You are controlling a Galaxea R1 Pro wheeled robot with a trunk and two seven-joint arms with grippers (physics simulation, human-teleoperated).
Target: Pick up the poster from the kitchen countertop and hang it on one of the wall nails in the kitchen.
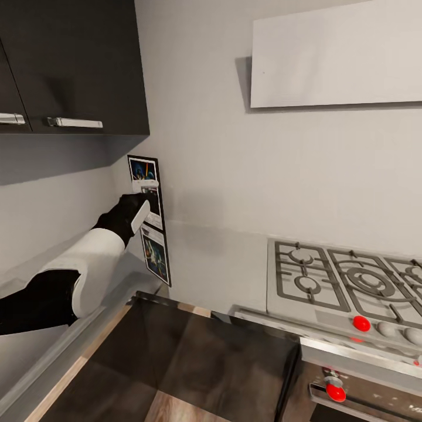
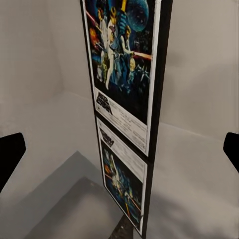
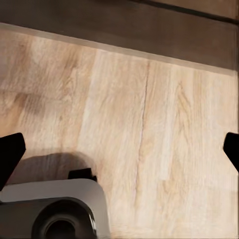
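Poster [image 1: 151, 220] upright in far-left counter corner; left gripper [image 1: 145, 202] spread wide, not yet grasping; next: close on frame

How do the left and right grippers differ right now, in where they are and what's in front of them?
The left gripper is raised at the poster standing on the kitchen countertop; the right gripper points down at the wood floor. The left wrist view has the poster between its fingers; nothing lies between the right's. Both stand wide open.
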